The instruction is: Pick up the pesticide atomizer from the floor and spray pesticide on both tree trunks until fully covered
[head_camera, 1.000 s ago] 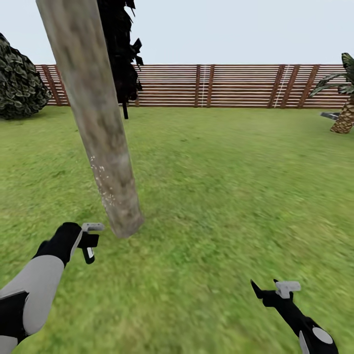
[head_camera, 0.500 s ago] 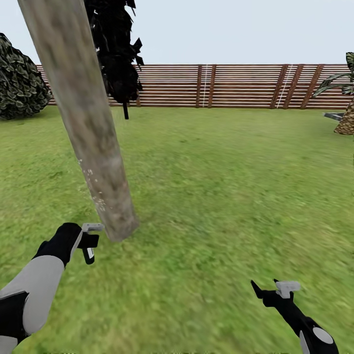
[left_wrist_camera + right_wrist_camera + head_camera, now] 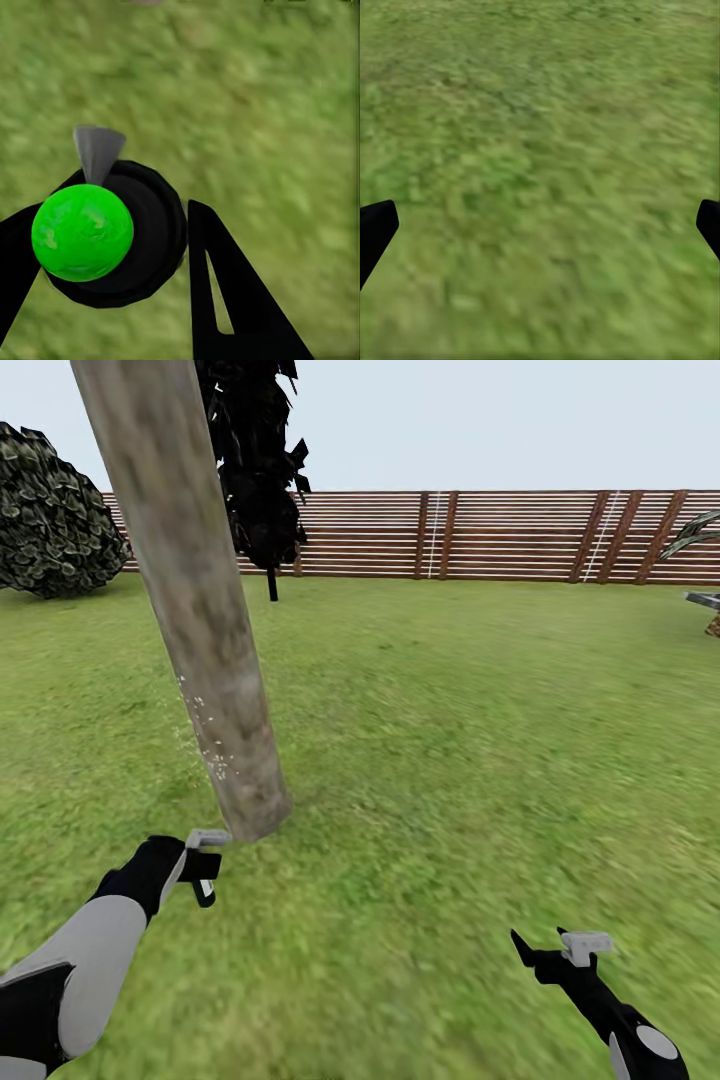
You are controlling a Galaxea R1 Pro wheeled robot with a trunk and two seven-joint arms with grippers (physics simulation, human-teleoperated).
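A thick, leaning grey-brown tree trunk (image 3: 200, 620) rises from the lawn at left of centre in the head view. White pesticide specks (image 3: 205, 745) dot its lower left side. My left gripper (image 3: 205, 863) hovers just left of the trunk's base, shut on the pesticide atomizer (image 3: 203, 890). In the left wrist view the atomizer (image 3: 105, 240) is a black round body with a bright green spot and a grey nozzle, clamped between the left gripper's (image 3: 112, 262) black fingers (image 3: 225, 300). My right gripper (image 3: 552, 950) hangs open over bare grass at lower right, its tips spread wide in the right wrist view (image 3: 540, 232).
A brown slat fence (image 3: 500, 535) closes the far side of the lawn. A thin-trunked dark tree (image 3: 262, 480) stands behind the trunk, a round bush (image 3: 50, 515) at far left, and palm fronds (image 3: 700, 530) at the right edge. Open grass (image 3: 480, 740) lies to the right.
The head view has swung slightly, shifting fence and trunk to the right. My left gripper with the atomizer sits a little lower and further right, closer to the trunk's base. The right gripper is unchanged.
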